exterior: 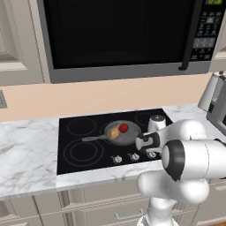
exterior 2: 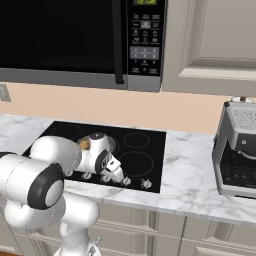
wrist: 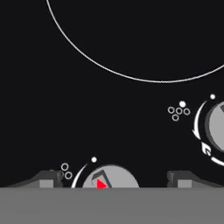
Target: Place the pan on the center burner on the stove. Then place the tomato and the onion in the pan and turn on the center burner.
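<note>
Between my two fingertips (wrist: 51, 178), at the bottom of the hand view, sits a silver knob (wrist: 109, 177) with a small red mark on it. My gripper (wrist: 116, 179) stands wide apart around it, one tip on each side, and neither tip touches it; I hold nothing. A second knob (wrist: 217, 127) shows at the right edge of that view, and above both runs the thin grey curve of a burner ring (wrist: 131, 76) on the black glass.

From the left base view my gripper (exterior: 149, 142) hangs low over the front of the stove (exterior: 73, 165), right above the row of knobs. Just behind it, the pan (exterior: 129, 137) rests on the center burner, its long handle pointing left. Inside the pan lie the tomato (exterior: 124, 128) and the onion (exterior: 115, 132), touching each other, the tomato on the right.

From the right base view my arm covers most of the pan; the onion (exterior 2: 84, 145) peeks out beside it. A microwave (exterior 2: 60, 40) hangs above the stove.
</note>
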Controlling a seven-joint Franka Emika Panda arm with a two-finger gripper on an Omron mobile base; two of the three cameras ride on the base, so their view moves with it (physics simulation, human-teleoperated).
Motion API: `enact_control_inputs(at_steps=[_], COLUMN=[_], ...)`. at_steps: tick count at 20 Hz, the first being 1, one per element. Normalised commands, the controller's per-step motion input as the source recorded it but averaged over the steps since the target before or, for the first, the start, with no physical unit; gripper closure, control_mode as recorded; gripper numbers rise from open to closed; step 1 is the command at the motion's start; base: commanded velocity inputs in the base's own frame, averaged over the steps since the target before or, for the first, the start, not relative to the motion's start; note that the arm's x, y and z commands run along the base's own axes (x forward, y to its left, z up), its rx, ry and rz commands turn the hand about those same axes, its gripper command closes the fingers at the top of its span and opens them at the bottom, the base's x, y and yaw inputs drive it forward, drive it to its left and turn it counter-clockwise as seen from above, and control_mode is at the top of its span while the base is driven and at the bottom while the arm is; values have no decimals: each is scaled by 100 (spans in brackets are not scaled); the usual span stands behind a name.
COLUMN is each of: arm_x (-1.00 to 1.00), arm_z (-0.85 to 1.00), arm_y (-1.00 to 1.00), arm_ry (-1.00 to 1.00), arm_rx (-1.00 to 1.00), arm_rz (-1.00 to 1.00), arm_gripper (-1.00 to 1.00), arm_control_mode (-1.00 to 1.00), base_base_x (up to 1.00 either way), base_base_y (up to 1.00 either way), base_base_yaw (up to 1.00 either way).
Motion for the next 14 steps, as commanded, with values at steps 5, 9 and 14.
enact_control_inputs(at_steps=[5,9,14], arm_x=[1,-12,-38], arm_z=[-25,-26,-32], arm_y=[0,0,0], arm_ry=[1,0,0], arm_rx=[-3,-3,-2], arm_rz=[0,0,-1], arm_gripper=[-100,-100,100], arm_control_mode=[-100,-100,-100], base_base_x=[0,0,0], base_base_y=[0,0,0], base_base_yaw=[0,0,0])
